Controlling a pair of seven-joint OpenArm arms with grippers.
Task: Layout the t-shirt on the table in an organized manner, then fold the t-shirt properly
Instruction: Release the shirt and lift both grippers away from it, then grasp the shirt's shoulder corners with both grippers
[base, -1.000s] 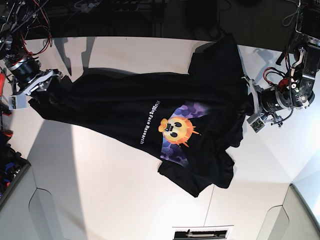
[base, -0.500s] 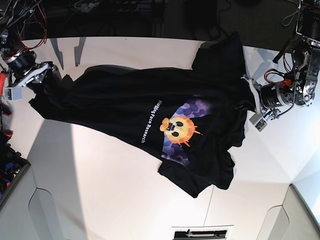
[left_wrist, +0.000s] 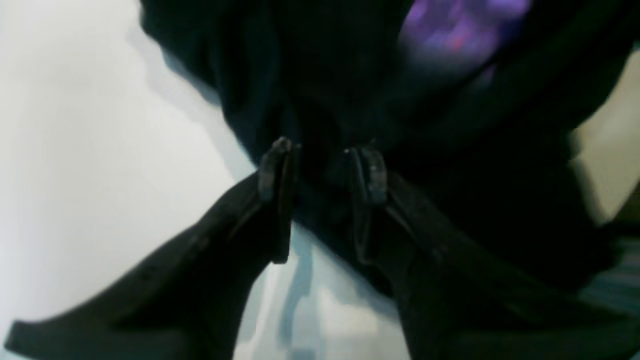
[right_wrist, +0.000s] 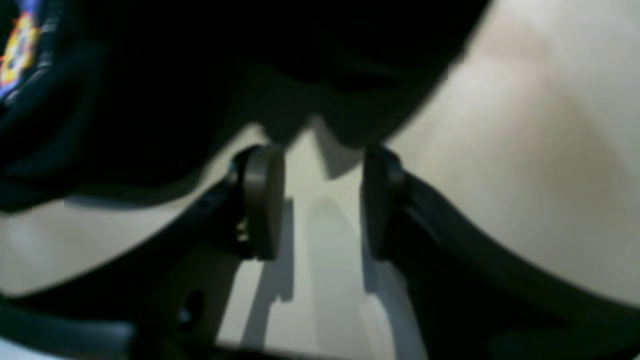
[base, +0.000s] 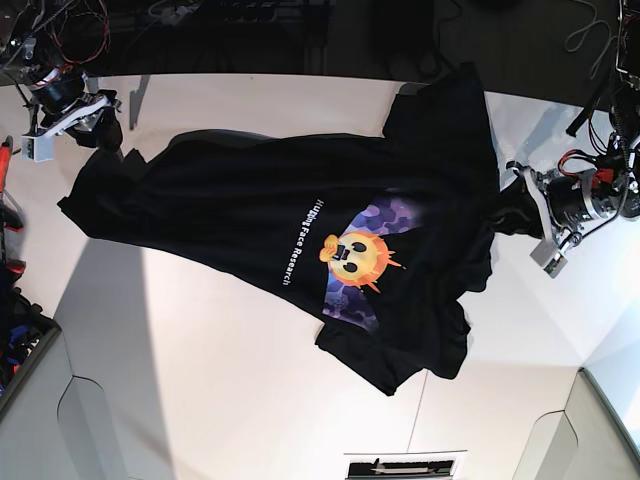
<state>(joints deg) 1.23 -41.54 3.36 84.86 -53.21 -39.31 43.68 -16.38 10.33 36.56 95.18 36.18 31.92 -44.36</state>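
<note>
The left gripper (left_wrist: 320, 155) is reaching in from the table's edge, its dark fingers (left_wrist: 274, 172) standing apart with a fold of the large black fabric t-shirt (base: 300, 240) lying between them; whether they are pinching it cannot be told. The right gripper (right_wrist: 320, 165) is hovering at the opposite end, fingers (right_wrist: 260, 195) parted over bare surface, just short of the cloth edge and gripping nothing. The wrist views are showing these gaps; the base view alone is showing the whole garment. It is lying spread and wrinkled across the wide smooth white tabletop (base: 200, 380), white lettering and orange-yellow sun-face graphic (base: 355, 255) facing up, one corner bunching beside the left gripper.
</note>
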